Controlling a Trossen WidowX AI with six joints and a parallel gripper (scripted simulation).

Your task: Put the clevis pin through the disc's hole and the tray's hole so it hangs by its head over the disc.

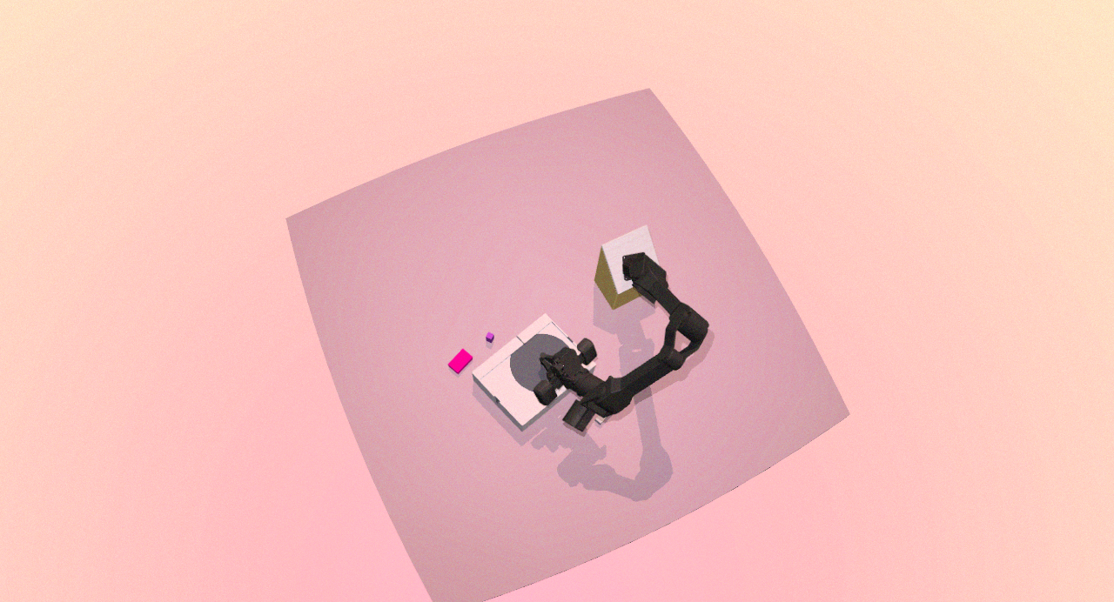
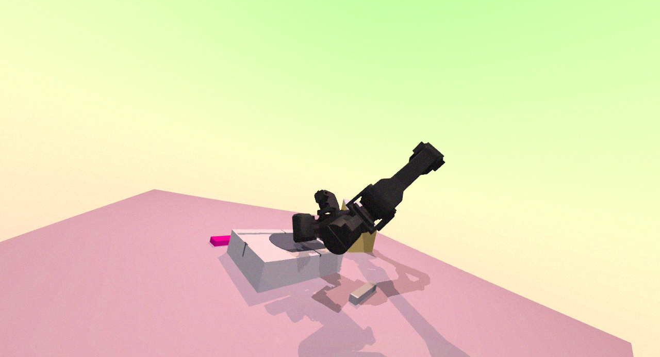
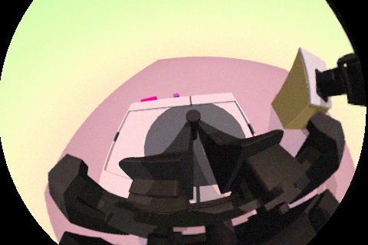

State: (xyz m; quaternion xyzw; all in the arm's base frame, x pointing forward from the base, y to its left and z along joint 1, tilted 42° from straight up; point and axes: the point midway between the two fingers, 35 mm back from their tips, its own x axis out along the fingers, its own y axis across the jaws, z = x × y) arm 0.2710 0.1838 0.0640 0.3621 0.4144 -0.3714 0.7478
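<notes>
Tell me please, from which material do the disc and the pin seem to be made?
The disc: probably metal with a matt finish, as its even dark grey face shows no bright glints; painted plastic could look alike.
The pin: perhaps dark metal; its round head looks smooth and dull, so the material stays uncertain.
</notes>
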